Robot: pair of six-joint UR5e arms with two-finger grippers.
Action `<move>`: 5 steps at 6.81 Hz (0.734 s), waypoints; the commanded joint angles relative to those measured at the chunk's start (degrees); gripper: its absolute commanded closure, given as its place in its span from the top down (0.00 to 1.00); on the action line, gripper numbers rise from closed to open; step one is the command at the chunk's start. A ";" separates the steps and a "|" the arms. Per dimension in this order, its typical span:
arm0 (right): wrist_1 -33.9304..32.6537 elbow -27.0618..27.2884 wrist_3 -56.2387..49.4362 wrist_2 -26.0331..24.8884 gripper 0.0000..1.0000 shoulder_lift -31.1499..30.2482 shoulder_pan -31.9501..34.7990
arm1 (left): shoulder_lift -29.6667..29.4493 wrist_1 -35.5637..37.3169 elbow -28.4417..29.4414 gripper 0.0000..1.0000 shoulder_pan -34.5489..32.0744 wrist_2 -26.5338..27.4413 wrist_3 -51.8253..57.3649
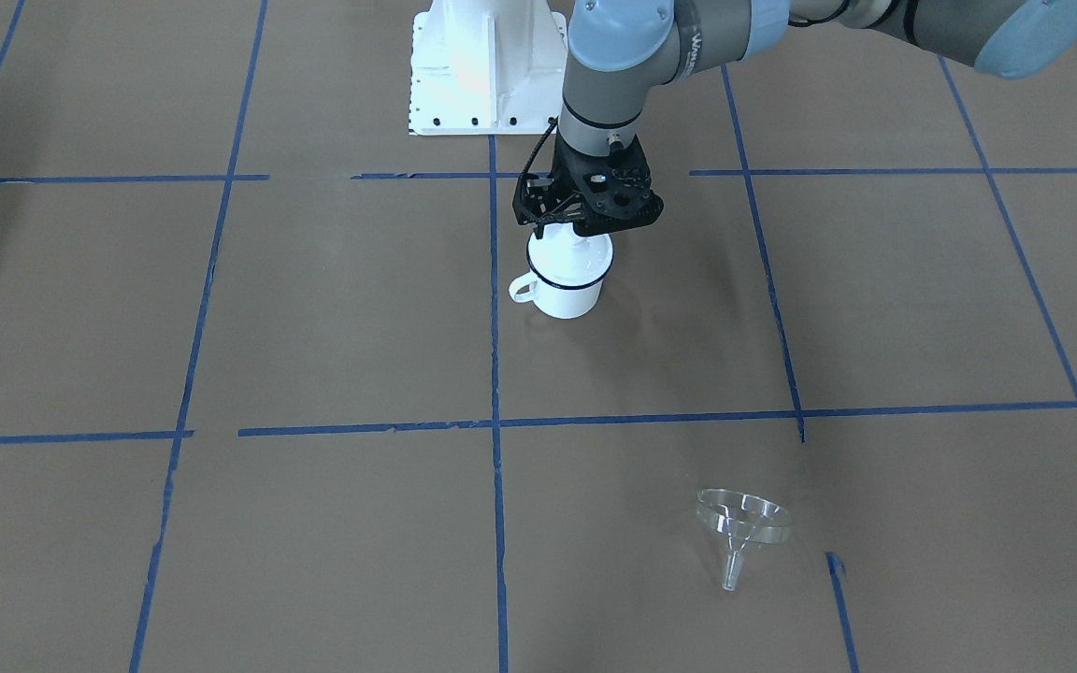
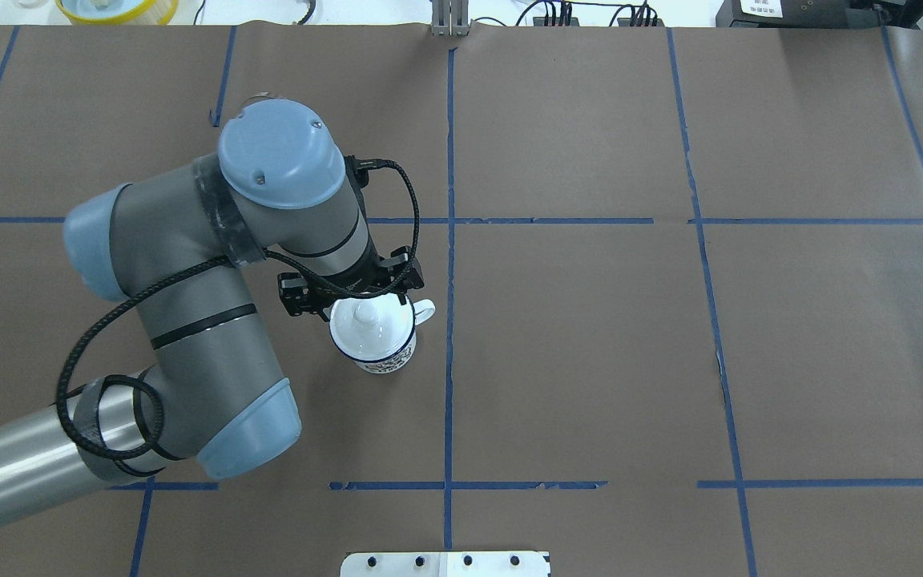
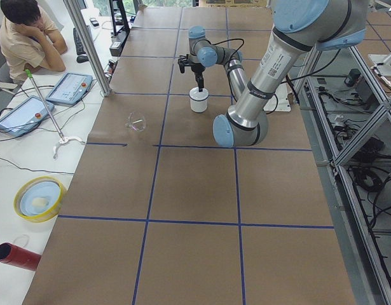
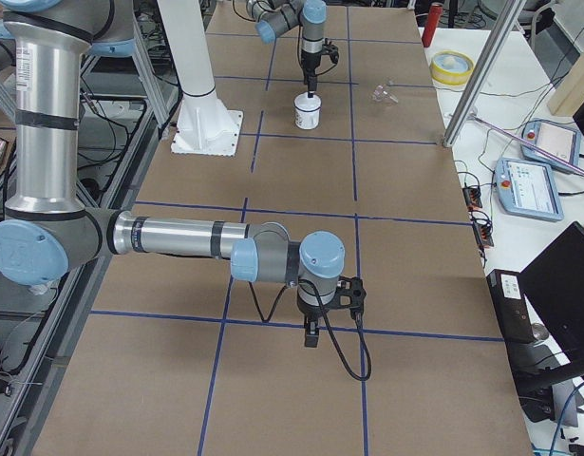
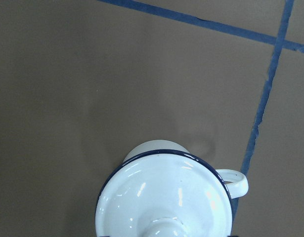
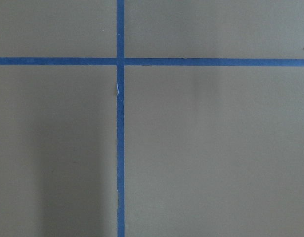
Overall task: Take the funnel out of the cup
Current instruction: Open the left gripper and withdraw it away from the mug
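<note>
Clear funnel (image 1: 742, 528) lies tipped on the table (image 1: 314, 327), well apart from the left gripper (image 1: 580, 234), so seemingly already removed. Directly below the gripper stands the white enamel cup (image 1: 567, 294) under a knobbed lid (image 2: 365, 327); the gripper is open.

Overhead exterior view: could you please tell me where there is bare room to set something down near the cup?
The paper squares on the cup's handle side, past the centre tape line, lie bare. It is crowded right at the cup, where the left pincer hangs over the lid, and around the funnel.
</note>
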 commanded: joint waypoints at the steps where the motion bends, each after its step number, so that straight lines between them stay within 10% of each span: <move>1: 0.00 0.00 0.00 0.00 1.00 0.00 0.00 | 6.39 0.03 -8.47 1.00 -6.41 -0.07 12.99; 5: 0.00 0.00 0.00 0.00 1.00 0.00 0.00 | 24.58 -0.85 -5.56 1.00 -40.55 -13.91 57.61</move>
